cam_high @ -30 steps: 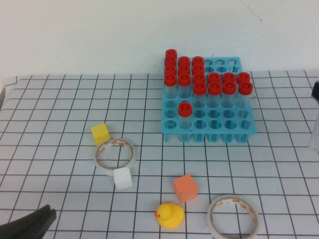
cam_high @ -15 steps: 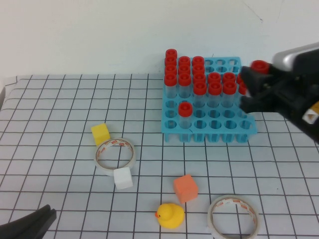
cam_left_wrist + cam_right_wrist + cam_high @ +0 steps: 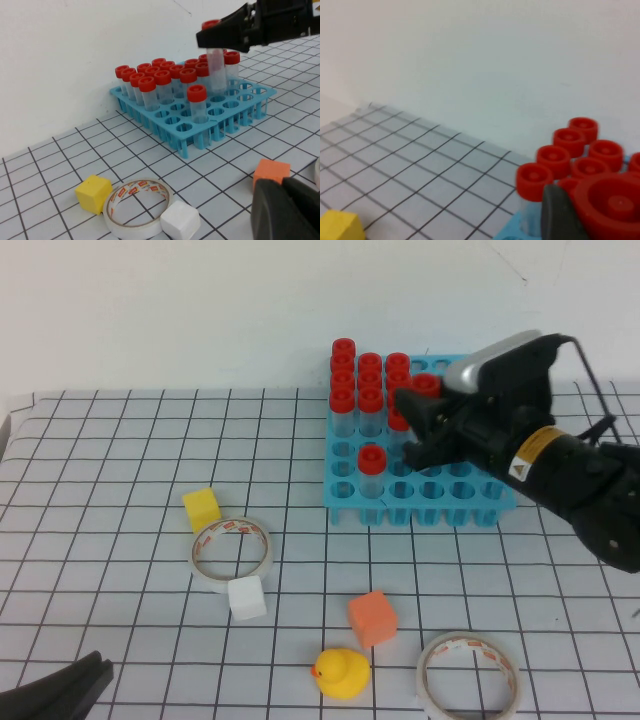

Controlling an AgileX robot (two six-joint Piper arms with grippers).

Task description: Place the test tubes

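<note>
A blue rack (image 3: 420,502) stands at the back of the table with many red-capped test tubes in its rear rows. One lone tube (image 3: 371,470) stands nearer the front. My right gripper (image 3: 418,426) hovers over the rack's middle, shut on an upright red-capped test tube (image 3: 426,386). That tube (image 3: 216,65) hangs above the rack's holes in the left wrist view, and its cap (image 3: 612,202) shows in the lower right corner of the right wrist view beside one finger (image 3: 557,212). My left gripper (image 3: 92,676) rests shut and empty at the near left corner.
A yellow cube (image 3: 201,508), a tape roll (image 3: 231,551) and a white cube (image 3: 246,597) lie left of centre. An orange cube (image 3: 372,617), a yellow duck (image 3: 341,672) and a second tape roll (image 3: 468,675) sit near the front.
My right arm has come in from the right carrying the tube and moved left, from the rack's right edge to over its middle. The left arm has not moved.
</note>
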